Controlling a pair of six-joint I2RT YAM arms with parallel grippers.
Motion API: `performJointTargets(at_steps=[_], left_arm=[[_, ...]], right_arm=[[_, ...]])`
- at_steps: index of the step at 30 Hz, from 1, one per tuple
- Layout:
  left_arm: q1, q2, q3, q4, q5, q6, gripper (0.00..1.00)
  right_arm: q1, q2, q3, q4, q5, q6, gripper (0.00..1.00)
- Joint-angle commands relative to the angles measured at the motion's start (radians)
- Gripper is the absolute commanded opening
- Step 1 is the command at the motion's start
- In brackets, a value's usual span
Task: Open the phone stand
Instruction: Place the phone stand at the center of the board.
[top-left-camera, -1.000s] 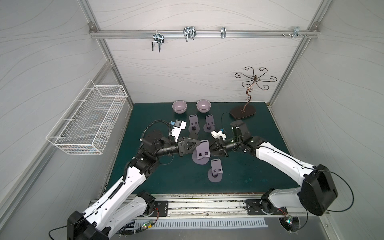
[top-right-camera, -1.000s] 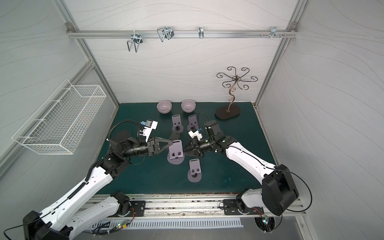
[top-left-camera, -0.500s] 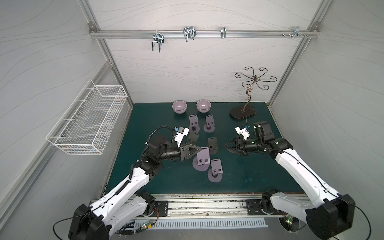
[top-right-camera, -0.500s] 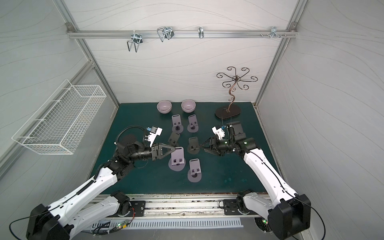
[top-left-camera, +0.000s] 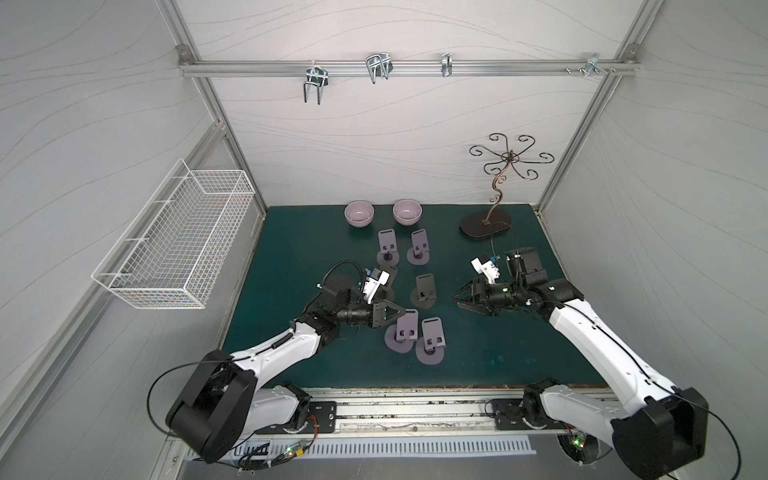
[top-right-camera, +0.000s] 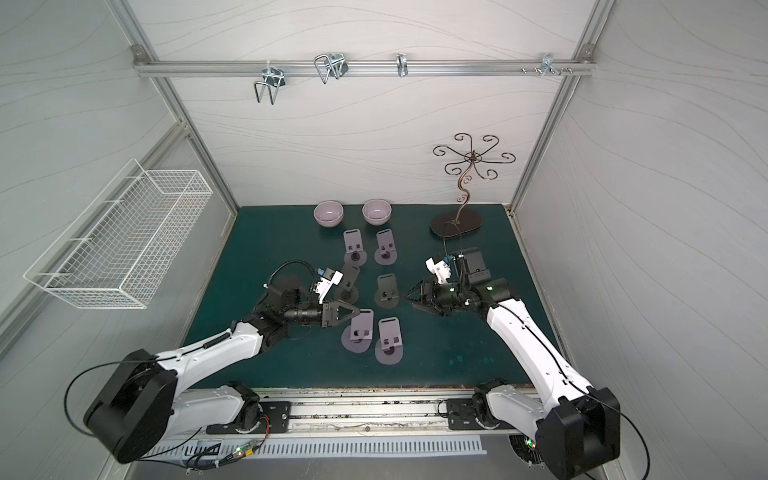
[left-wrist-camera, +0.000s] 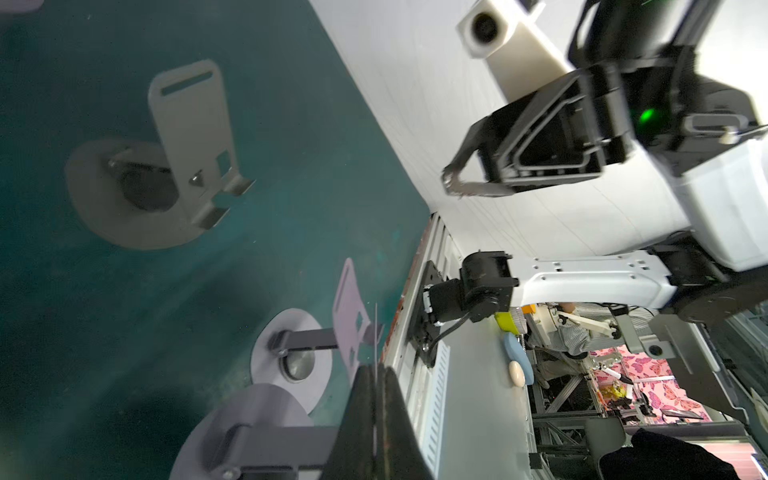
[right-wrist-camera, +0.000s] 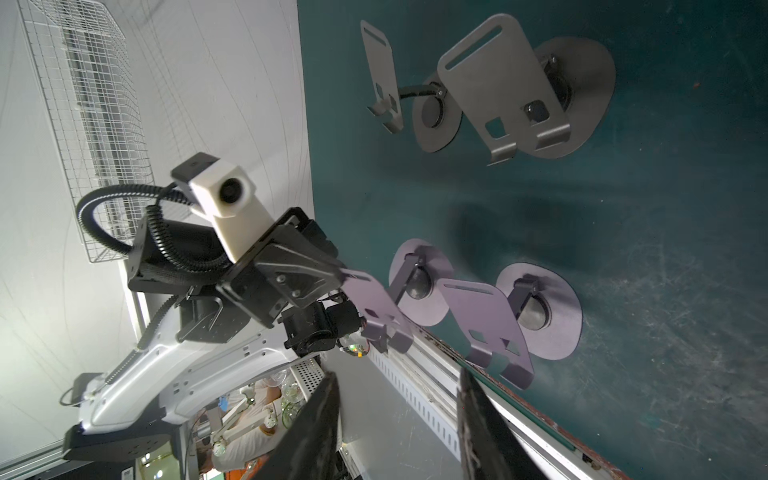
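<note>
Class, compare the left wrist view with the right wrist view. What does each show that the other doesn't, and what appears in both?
Only the left wrist view shows the right gripper from outside, open and empty, and the right arm's base. Only the right wrist view shows the wire basket on the wall and the left gripper from outside, shut on the top edge of a lilac phone stand. Both show the green mat, that held stand, its lilac neighbour and a dark grey stand.

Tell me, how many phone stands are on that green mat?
6: back pair by the bowls; dark pair mid-mat, one partly behind the left wrist camera; purple pair in front, one clamped in the left jaws. None seems fully hidden.
</note>
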Motion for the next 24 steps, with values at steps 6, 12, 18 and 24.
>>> performJointTargets(at_steps=[6, 12, 18, 24], left_arm=[[0.032, 0.097, 0.011, 0.052, 0.039, 0.143, 0.0], [0.066, 0.184, -0.014, 0.079, 0.076, 0.152, 0.0], [0.085, 0.161, -0.021, 0.033, 0.014, 0.153, 0.0], [0.085, 0.144, -0.009, -0.008, -0.001, 0.119, 0.15]], right_arm=[[-0.006, 0.002, 0.018, -0.014, 0.061, -0.074, 0.46], [-0.007, 0.032, -0.008, 0.022, 0.035, -0.062, 0.44], [-0.007, 0.057, 0.003, 0.033, 0.024, -0.074, 0.43], [-0.006, 0.071, 0.0, 0.044, 0.005, -0.078, 0.41]])
